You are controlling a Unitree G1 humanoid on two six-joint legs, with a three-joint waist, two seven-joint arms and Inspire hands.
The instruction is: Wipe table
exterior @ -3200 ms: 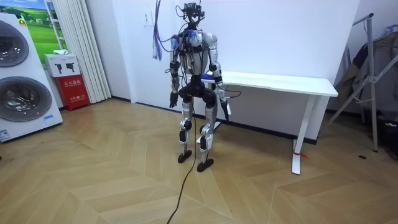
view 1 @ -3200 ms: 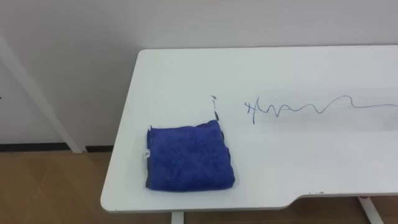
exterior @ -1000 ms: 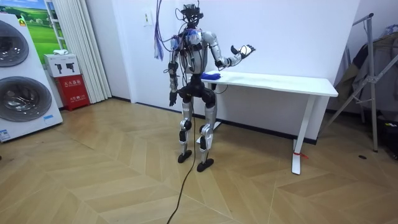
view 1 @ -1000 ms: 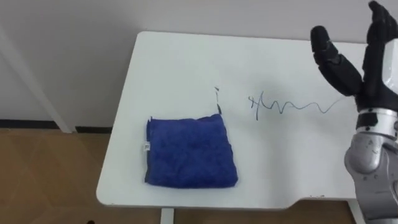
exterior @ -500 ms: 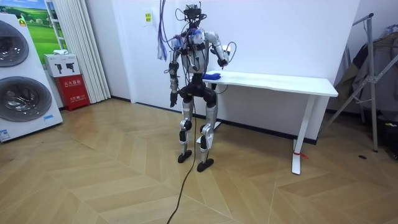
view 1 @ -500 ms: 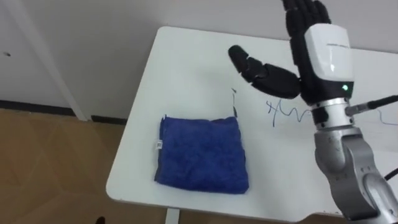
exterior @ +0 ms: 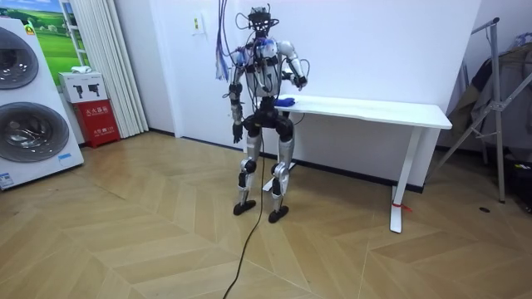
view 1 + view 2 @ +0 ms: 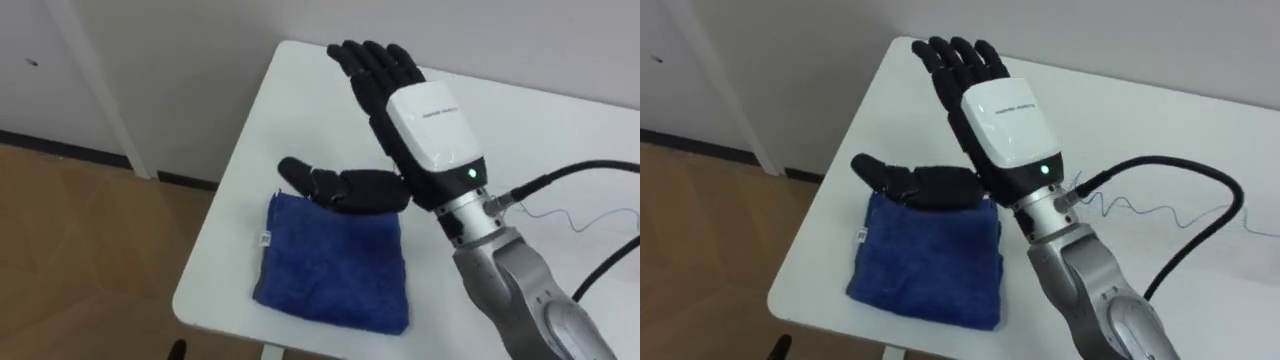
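A folded blue cloth [image 8: 330,275] lies near the front left corner of the white table [image 8: 290,110]. My right hand [image 8: 425,130] hovers open over the cloth's far edge, fingers straight and pointing away from me, thumb stretched out to the left above the cloth. I cannot tell whether the thumb touches it. A thin blue pen scribble [image 8: 1140,210] runs across the tabletop to the right of the hand. In the room view I stand at the table's [image 7: 374,108] end with the right hand [image 7: 301,80] raised over the cloth [image 7: 283,101]; my left hand [image 7: 237,131] hangs by my side.
The table's left and front edges are close to the cloth, with wooden floor [image 8: 90,260] below. A white wall runs behind the table. A washing machine [image 7: 25,100] and a red box [image 7: 100,120] stand at the room view's left, a metal rack [image 7: 499,91] at its right.
My right arm came up on the right and swung left across the table to above the cloth. The eye view shifted, and in the room view I turned slightly toward the table.
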